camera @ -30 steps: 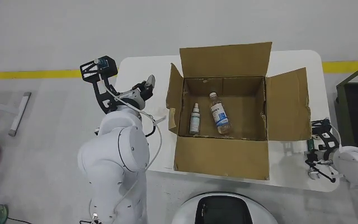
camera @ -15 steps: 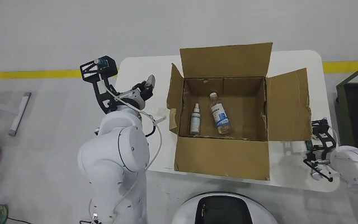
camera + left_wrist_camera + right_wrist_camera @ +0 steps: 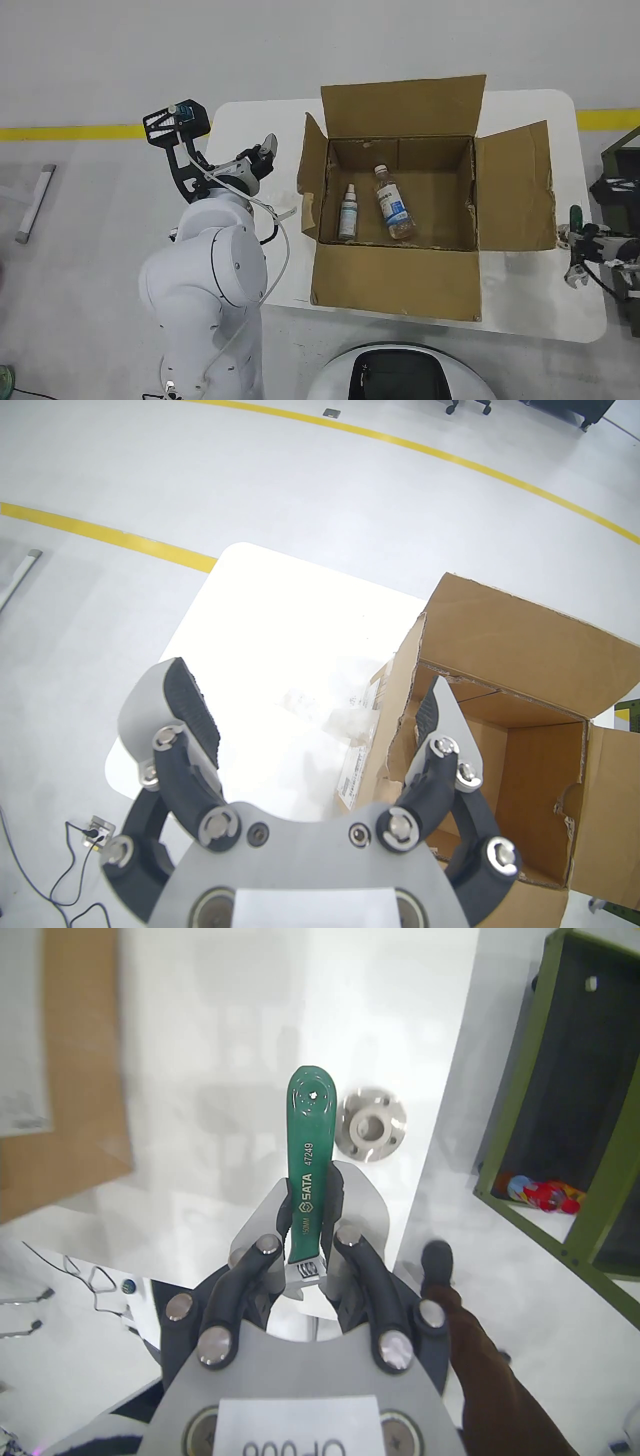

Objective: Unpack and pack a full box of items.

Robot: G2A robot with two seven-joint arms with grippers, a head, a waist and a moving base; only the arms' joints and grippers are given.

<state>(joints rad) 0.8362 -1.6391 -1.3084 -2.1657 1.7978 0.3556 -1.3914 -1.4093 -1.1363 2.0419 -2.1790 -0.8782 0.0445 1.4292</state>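
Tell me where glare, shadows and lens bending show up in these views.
Left wrist view: the white table top is washed out by glare beside the brown cardboard box, and the yellow floor line bows from lens distortion. Right wrist view: highlights glint on the glossy green-handled wrench in the right claw. Top view: even light, soft shadow along the box's inner walls.
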